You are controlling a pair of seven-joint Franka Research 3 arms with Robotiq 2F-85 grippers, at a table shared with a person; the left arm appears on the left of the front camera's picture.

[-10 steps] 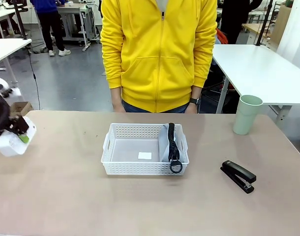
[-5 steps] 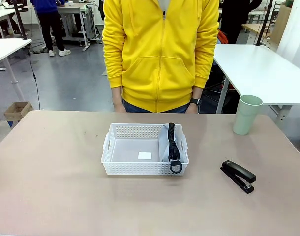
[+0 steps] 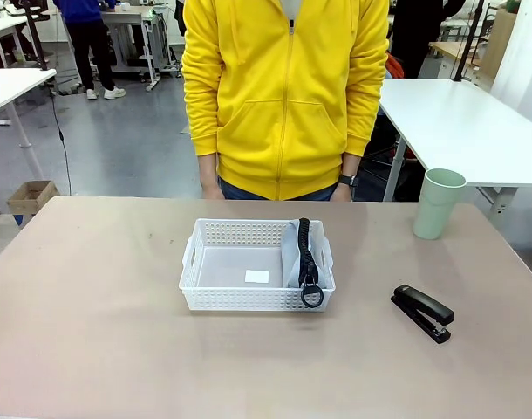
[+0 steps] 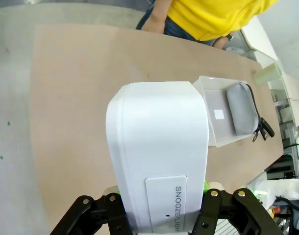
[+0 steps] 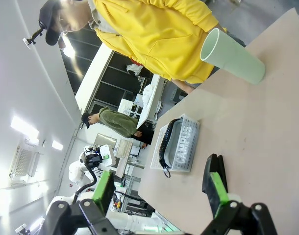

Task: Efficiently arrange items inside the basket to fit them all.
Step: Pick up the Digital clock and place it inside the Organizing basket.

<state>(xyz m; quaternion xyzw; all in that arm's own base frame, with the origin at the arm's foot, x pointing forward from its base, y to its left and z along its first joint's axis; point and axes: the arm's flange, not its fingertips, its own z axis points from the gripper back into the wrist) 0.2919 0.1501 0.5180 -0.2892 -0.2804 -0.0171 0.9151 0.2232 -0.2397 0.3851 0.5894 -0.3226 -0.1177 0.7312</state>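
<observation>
Box (image 4: 158, 147), smooth, rigid, probably light and slippery, clamped by its flat sides in my left end effector (image 4: 159, 192); right end effector (image 5: 160, 188) apart, empty.

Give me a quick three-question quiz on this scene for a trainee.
1. True or false: the stapler and the green cup both sit on the table, outside the basket.
2. The left pincer is shut on: A the stapler, B the white box, C the green cup.
3. Which item is already inside the basket?
Key: 1 true; 2 B; 3 the pencil pouch.
</observation>
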